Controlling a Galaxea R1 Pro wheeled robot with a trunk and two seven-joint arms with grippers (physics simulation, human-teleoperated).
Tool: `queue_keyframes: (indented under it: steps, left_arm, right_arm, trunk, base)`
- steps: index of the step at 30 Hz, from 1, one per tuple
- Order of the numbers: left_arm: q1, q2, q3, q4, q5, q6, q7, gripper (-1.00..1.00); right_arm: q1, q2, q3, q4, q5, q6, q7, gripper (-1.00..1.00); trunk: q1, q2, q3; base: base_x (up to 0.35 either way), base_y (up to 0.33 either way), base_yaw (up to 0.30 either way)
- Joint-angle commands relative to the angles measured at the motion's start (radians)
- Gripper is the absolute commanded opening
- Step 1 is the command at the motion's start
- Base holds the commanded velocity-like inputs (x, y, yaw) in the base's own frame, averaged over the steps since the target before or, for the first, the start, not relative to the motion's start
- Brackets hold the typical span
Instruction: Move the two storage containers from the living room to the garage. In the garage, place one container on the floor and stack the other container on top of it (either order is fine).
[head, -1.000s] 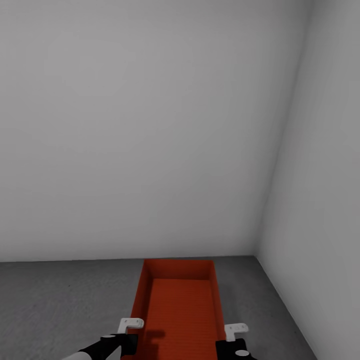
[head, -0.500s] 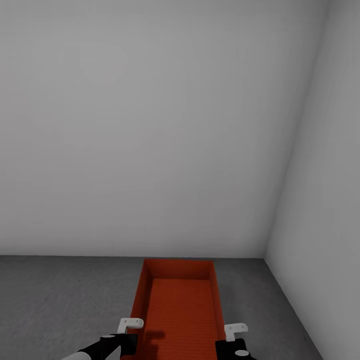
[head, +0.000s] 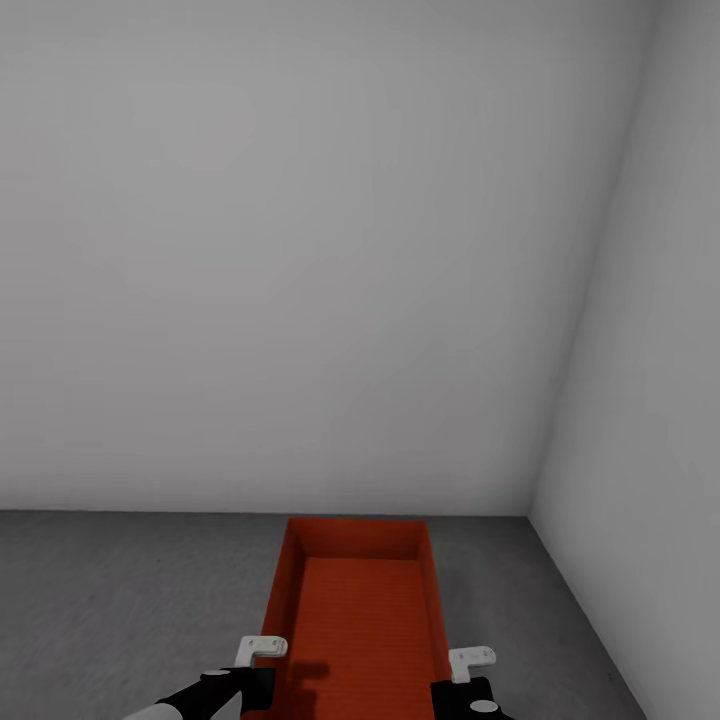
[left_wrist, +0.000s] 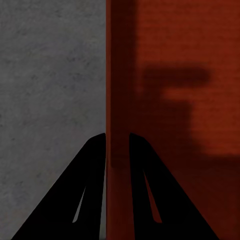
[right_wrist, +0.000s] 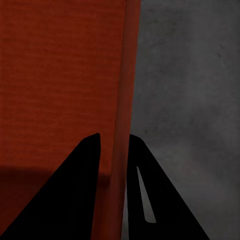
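Note:
One orange-red storage container (head: 360, 610) lies lengthwise in front of me over the dark grey garage floor (head: 120, 600), its far end close to the back wall. My left gripper (head: 258, 672) is shut on the container's left wall, and in the left wrist view its fingers (left_wrist: 117, 137) straddle that wall (left_wrist: 117, 75). My right gripper (head: 465, 675) is shut on the right wall, which stands between its fingers (right_wrist: 115, 137) in the right wrist view. The container (right_wrist: 60, 75) is empty. Whether it rests on the floor or hangs just above it, I cannot tell.
A plain white-grey back wall (head: 300, 300) stands just beyond the container. A side wall (head: 650, 400) meets it in a corner at the right. Speckled grey floor (right_wrist: 190, 100) stretches to the left of the container, with a narrower strip on its right.
The view has swung a little, so the wall corner sits further right than a second ago. In the last half second nothing has moved. Both grippers keep their hold.

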Motion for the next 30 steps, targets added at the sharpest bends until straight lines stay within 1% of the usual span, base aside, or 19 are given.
queue_keyframes:
  steps: [1, 30]
  left_arm:
    - [-0.001, 0.000, -0.007, -0.002, -0.009, 0.005, 0.017, -1.00]
    - [-0.001, 0.002, -0.007, -0.002, -0.008, 0.006, 0.012, -1.00]
  right_arm:
    - [-0.001, -0.025, 0.014, 0.003, -0.018, -0.006, -0.007, -1.00]
    - [-0.001, -0.025, 0.014, 0.003, -0.019, -0.006, -0.007, -1.00]
  trunk:
    - [0.004, -0.008, -0.004]
    - [0.115, -0.211, -0.095]
  base:
    - [0.000, 0.000, 0.000]
    - [0.000, 0.000, 0.000]
